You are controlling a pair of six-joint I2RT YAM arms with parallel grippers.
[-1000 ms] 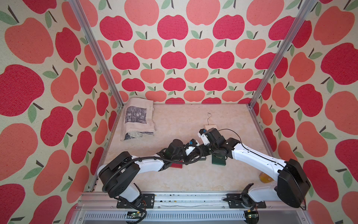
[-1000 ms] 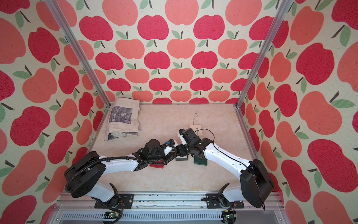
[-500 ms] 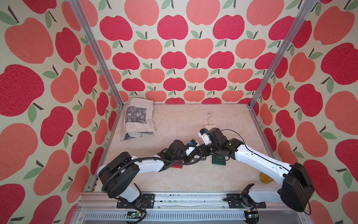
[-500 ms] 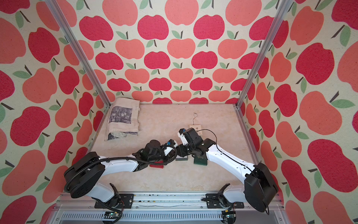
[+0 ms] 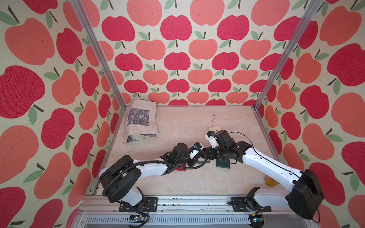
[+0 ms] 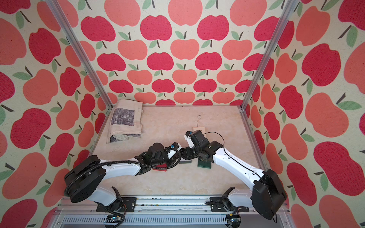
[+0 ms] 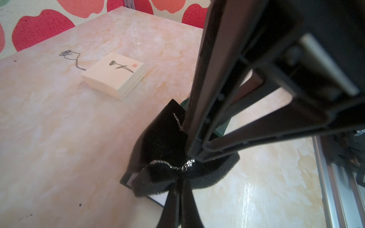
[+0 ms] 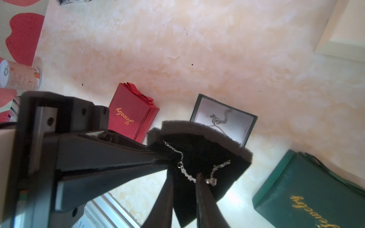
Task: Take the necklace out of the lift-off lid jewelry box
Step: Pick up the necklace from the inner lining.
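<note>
Necklace [image 8: 189, 173] draped on black foam pad [image 8: 207, 150], held just above open green box [image 8: 251, 128]. Left gripper [image 7: 180, 177] clamped on pad's edge; right gripper [image 8: 184, 187] jaws slightly apart astride chain [image 8: 173, 149], pinch we cannot tell. We judge chain light, limp, snag-prone: take near pendant [image 8: 212, 180].

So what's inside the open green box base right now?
White lining and a loop of the necklace chain show inside the box base. The raised black foam pad covers part of it, so anything lying there is hidden.
</note>
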